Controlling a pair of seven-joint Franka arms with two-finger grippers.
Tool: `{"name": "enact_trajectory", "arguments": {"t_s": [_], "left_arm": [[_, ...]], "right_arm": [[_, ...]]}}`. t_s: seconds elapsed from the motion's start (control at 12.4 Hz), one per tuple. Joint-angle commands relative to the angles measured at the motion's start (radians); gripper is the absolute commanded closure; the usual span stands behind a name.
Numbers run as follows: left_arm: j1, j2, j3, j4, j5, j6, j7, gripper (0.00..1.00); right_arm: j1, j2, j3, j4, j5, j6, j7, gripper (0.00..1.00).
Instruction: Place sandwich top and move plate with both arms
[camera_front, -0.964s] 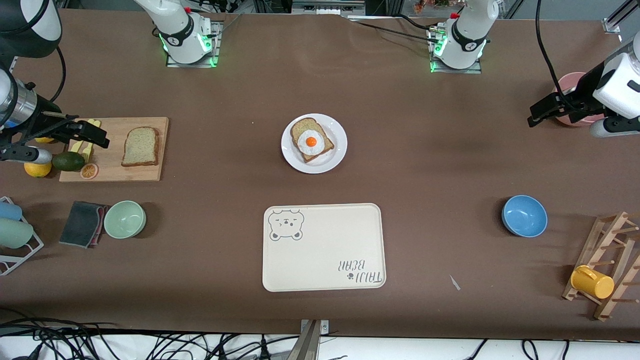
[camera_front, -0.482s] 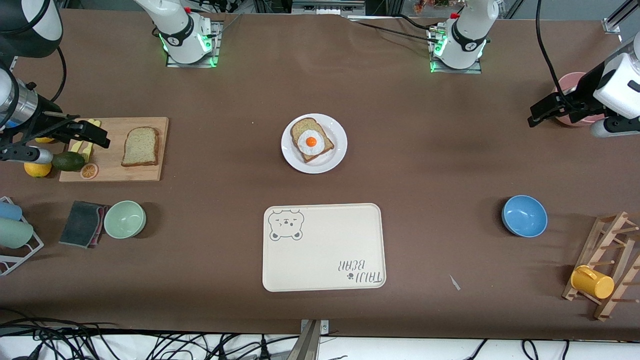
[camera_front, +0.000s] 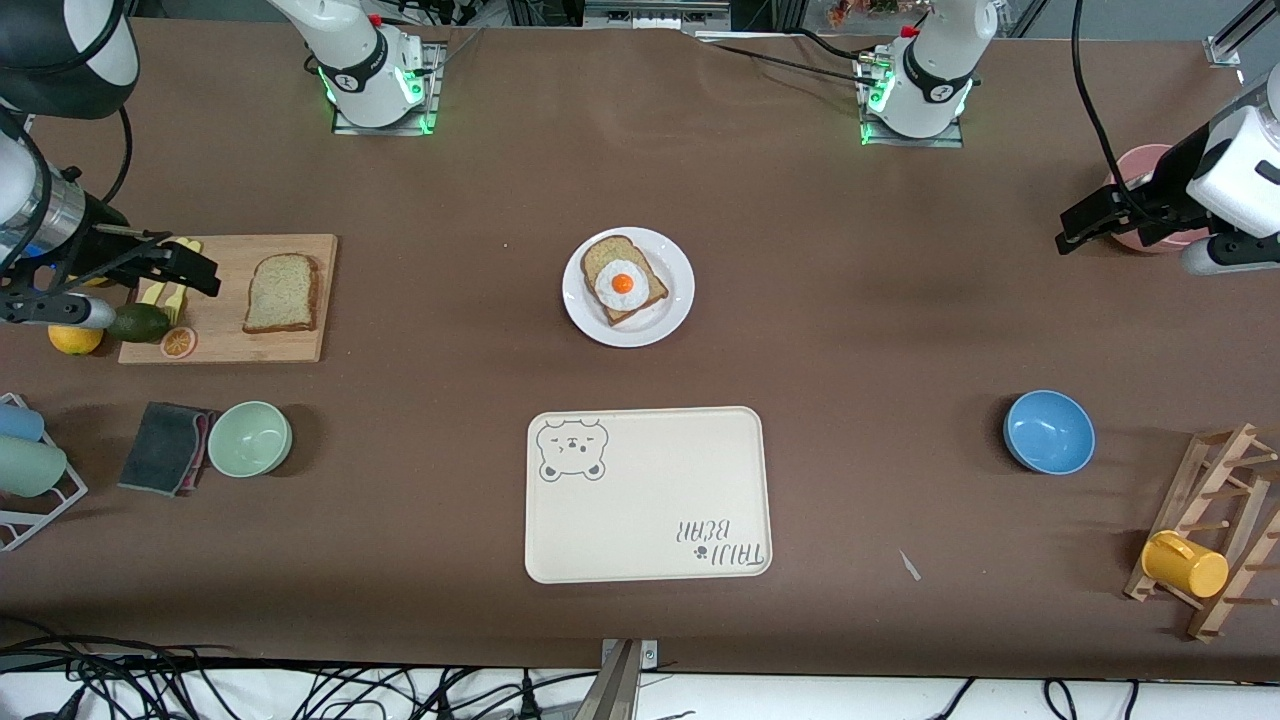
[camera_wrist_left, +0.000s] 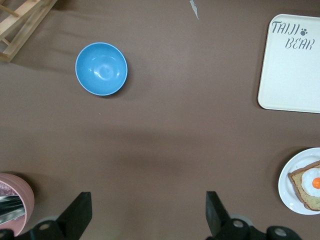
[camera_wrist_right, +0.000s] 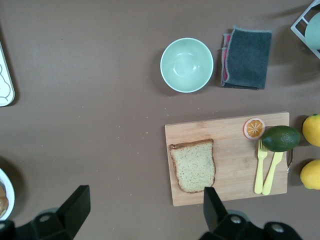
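Observation:
The sandwich top (camera_front: 282, 292) lies flat on a wooden cutting board (camera_front: 300, 348) toward the right arm's end of the table; it also shows in the right wrist view (camera_wrist_right: 193, 165). The white plate (camera_front: 673, 312) sits mid-table and holds a bread slice with a fried egg (camera_front: 622, 282). My right gripper (camera_front: 205, 272) is open and empty above the cutting board's end, beside the sandwich top; its fingers (camera_wrist_right: 77, 206) are spread wide. My left gripper (camera_front: 1066, 238) is open and empty over bare table near a pink bowl (camera_front: 1135, 165), well apart from the plate (camera_wrist_left: 291, 194).
An avocado (camera_front: 137, 322), an orange slice (camera_front: 178, 342), yellow forks (camera_wrist_right: 265, 172) and lemons (camera_front: 75, 340) crowd the board's end. A green bowl (camera_front: 249, 438), a grey cloth (camera_front: 162, 447), a cream bear tray (camera_front: 648, 494), a blue bowl (camera_front: 1048, 431) and a wooden rack with a yellow cup (camera_front: 1184, 564) lie nearer the front camera.
The right arm has shifted slightly over the cutting board's end. The left arm, the bread and the plate have not moved.

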Motion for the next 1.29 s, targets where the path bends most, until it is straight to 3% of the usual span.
{"name": "enact_trajectory", "arguments": {"t_s": [0.0, 1.21], "left_arm": [[0.003, 0.007, -0.006, 0.024, 0.027, -0.022, 0.007, 0.0], [0.004, 0.021, -0.01, 0.04, 0.028, -0.022, 0.008, 0.0]], "right_arm": [[0.016, -0.003, 0.003, 0.006, -0.019, -0.009, 0.009, 0.0], [0.018, 0.053, 0.001, -0.032, -0.03, 0.052, -0.005, 0.01]]}}
